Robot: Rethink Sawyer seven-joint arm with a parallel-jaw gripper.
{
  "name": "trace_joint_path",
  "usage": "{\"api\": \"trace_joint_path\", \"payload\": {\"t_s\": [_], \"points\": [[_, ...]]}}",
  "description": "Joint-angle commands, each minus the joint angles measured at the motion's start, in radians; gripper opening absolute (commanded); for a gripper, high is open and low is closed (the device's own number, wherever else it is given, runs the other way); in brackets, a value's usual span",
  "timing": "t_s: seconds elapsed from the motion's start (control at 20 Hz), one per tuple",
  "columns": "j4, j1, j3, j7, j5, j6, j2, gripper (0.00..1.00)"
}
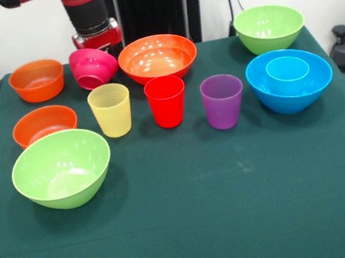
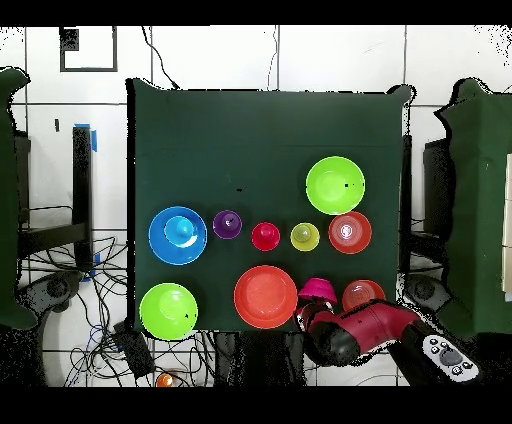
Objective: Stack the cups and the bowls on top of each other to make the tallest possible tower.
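Nearest the camera, a large lime green bowl (image 1: 62, 168) sits upright on the green table (image 1: 240, 210); like the tumblers behind it, it looks light, stiff and glossy, probably best pinched at the rim. The magenta bowl (image 1: 93, 67) lies tilted on the far side, directly below the arm's wrist (image 1: 96, 29). The gripper itself is hidden behind that bowl, so whether it grips or is released cannot be told.

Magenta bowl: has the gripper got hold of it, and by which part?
Cannot be told. The arm's end sits right behind the tilted magenta bowl, which hides the fingers; the overhead view shows the bowl apparently touching the gripper.
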Motion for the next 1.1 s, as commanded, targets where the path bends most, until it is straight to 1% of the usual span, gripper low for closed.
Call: {"api": "trace_joint_path", "payload": {"t_s": [0.05, 0.25, 0.4, 0.45, 0.55, 0.7, 0.8, 0.95, 1.05, 1.1], "points": [[-0.138, 0.049, 0.009, -0.065, -0.100, 0.011, 0.102, 1.00], [-0.135, 0.053, 0.011, -0.070, -0.090, 0.021, 0.096, 1.00], [-0.112, 0.034, 0.044, -0.104, -0.042, 0.057, 0.067, 1.00], [-0.095, 0.034, 0.054, -0.103, -0.029, 0.057, 0.038, 1.00], [-0.057, 0.042, 0.074, -0.104, 0.025, 0.088, -0.042, 1.00], [-0.003, 0.048, 0.118, -0.147, 0.110, 0.153, -0.149, 1.00], [0.014, 0.054, 0.125, -0.149, 0.136, 0.168, -0.181, 1.00], [0.033, 0.052, 0.143, -0.149, 0.159, 0.169, -0.200, 1.00], [0.046, 0.043, 0.162, -0.154, 0.173, 0.165, -0.210, 1.00], [0.058, 0.026, 0.183, -0.162, 0.182, 0.159, -0.217, 1.00]]}}
